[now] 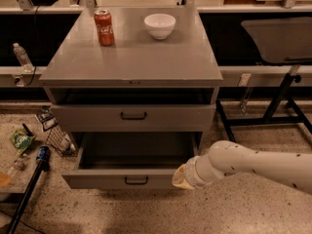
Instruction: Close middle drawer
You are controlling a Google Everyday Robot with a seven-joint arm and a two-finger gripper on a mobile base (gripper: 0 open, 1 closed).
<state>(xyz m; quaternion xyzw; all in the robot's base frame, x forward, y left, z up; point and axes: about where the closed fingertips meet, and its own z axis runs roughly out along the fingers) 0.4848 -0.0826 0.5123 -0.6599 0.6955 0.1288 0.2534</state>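
The middle drawer (pixel 97 179) is a wide grey drawer with a low front panel and a small black bar handle (pixel 136 181). It stands pulled far out of the grey cabinet (pixel 131 62), and its inside looks empty. My gripper (pixel 182 178) is the cream-coloured tip of my white arm (pixel 253 167), which reaches in from the right. The gripper sits at the drawer's front right corner, level with the front panel. I cannot tell whether it touches the panel. The taller-fronted top drawer (pixel 161 117) above is pushed in.
A red soda can (pixel 104 27) and a white bowl (pixel 160 25) stand on the cabinet top. A black-legged table (pixel 278 101) stands to the right. On the floor at left lie a green packet (pixel 21 140), a blue-handled pole (pixel 30 186) and small litter. A bottle (pixel 22 56) stands by the left ledge.
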